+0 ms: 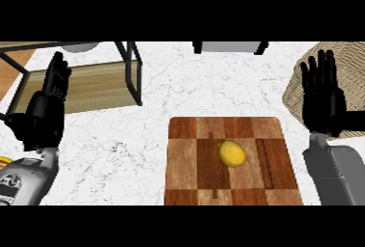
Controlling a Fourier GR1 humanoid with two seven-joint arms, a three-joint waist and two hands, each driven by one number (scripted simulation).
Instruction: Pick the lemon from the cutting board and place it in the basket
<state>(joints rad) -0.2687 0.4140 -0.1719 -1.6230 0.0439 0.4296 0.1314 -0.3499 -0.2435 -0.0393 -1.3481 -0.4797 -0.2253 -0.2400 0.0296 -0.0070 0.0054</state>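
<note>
Right robot hand (323, 99): it shows at the right side of the view, fingers straight and pointing up, spread a little apart. It holds nothing. Its dark palm lies over the lower left part of the basket.
Right forearm (335, 173): grey, it comes in from the lower right edge, just beside the right edge of the board.
Left robot hand (44, 107): it shows at the left side, fingers straight and pointing up, close together. It holds nothing and is well apart from the board.
Left forearm (22, 179): grey, it comes in from the lower left corner.
Lemon (231, 153): yellow, oval, it lies on the board, near the middle, a little toward the top. No hand touches it. It is between the two hands, nearer to the right one.
Board (192, 164): wooden, with dark and light squares, it lies flat on the counter in the lower middle of the view. A dark groove runs along its right side.
Basket (343, 60): woven, light brown, it stands at the upper right edge and only a part of it is in view. The lemon is not in it.
Counter (178, 82): white, with grey marble veins.
Rack (107, 77): black metal frame with a wooden shelf, at the upper left, behind the left hand.
Grey thing (228, 47): at the top edge, middle; I cannot tell what it is.
</note>
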